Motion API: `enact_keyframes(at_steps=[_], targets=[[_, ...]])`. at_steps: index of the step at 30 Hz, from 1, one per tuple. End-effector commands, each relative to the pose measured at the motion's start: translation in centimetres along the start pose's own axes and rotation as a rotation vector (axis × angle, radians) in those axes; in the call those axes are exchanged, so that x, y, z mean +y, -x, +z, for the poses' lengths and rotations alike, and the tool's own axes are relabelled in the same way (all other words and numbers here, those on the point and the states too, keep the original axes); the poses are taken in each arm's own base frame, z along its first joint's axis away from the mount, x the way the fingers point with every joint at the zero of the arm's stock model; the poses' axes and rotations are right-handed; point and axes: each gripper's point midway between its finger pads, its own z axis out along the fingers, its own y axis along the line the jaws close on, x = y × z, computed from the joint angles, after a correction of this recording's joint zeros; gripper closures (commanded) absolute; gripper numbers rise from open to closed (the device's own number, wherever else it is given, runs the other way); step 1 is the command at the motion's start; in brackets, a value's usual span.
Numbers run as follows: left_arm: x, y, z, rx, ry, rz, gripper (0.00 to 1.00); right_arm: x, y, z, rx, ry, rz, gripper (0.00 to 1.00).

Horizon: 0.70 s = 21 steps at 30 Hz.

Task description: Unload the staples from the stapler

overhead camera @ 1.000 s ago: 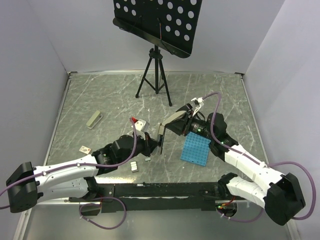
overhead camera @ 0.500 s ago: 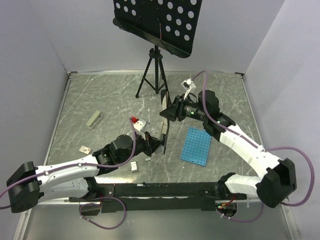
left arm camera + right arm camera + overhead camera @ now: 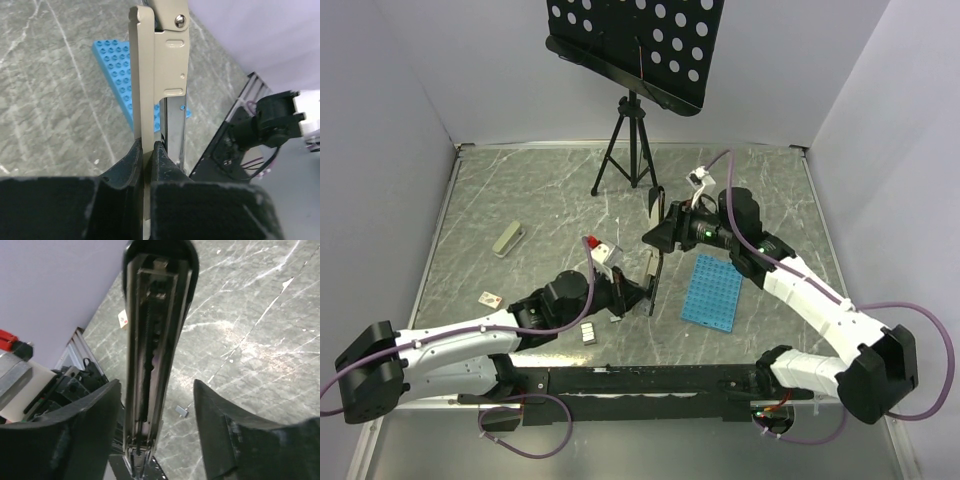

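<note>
The stapler (image 3: 651,272) is held in the air, swung open, above the middle of the table. My left gripper (image 3: 634,291) is shut on its cream lower arm (image 3: 145,75), and the silvery magazine channel (image 3: 173,131) shows beside the fingers. My right gripper (image 3: 656,232) is open around the raised upper arm (image 3: 155,315). That arm's spring channel faces the camera, close to the left finger (image 3: 95,415) and apart from the right one. A small grey strip of staples (image 3: 181,411) lies on the table below, and another one (image 3: 588,332) lies near my left arm.
A blue studded baseplate (image 3: 710,292) lies flat just right of the stapler. A black music stand on a tripod (image 3: 632,150) stands at the back. A grey-green block (image 3: 508,238) and a small card (image 3: 492,299) lie at the left.
My right gripper has swung the stapler's upper arm toward the far side, then opened its jaws around it. My left gripper has kept its hold.
</note>
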Motion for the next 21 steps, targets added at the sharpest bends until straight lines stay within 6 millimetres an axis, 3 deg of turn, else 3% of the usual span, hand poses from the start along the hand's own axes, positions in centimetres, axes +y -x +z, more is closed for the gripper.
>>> enact_keyframes(at_steps=[1,11,21], targets=[[-4.2,6.4,0.4,-0.169,-0.134,-0.080,0.99,1.0,0.9,-1.6,-0.054,0.002,-0.008,0.28],[-4.0,8.0,0.2,-0.217,-0.144,-0.176,0.99,-0.1,-0.5,-2.9,-0.076,-0.075,0.043,0.31],[-4.0,8.6,0.7,-0.224,-0.130,-0.191,0.99,0.5,-1.4,-1.4,-0.057,-0.050,0.062,0.39]])
